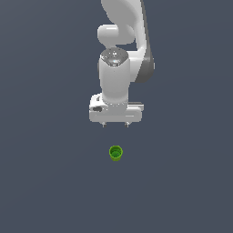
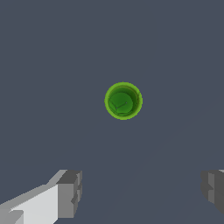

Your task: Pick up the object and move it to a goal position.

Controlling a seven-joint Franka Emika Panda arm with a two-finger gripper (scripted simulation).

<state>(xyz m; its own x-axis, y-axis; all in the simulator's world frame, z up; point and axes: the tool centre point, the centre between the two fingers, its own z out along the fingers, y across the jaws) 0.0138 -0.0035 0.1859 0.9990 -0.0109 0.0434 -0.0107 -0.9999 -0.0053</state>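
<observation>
Surface: flat, uniform dark slate-grey floor (image 1: 41, 182), filling the whole background in both views.

Arm: white Panda arm (image 1: 117, 75), entering from the top of the exterior view, wrist pointing straight down over the floor.

Gripper (image 1: 115, 124): white body, two short finger tips showing beneath it in the exterior view. In the wrist view the grey pads (image 2: 70, 192) sit far apart at opposite edges of the frame, so the jaws stand wide open with nothing between them.

Cup (image 1: 116, 153): small, bright green, round, upright, hollow top facing up; interior visible in the wrist view (image 2: 123, 100). It rests on the floor, apart from the gripper and untouched, lying below the fingers in the exterior view and roughly centred between them.
</observation>
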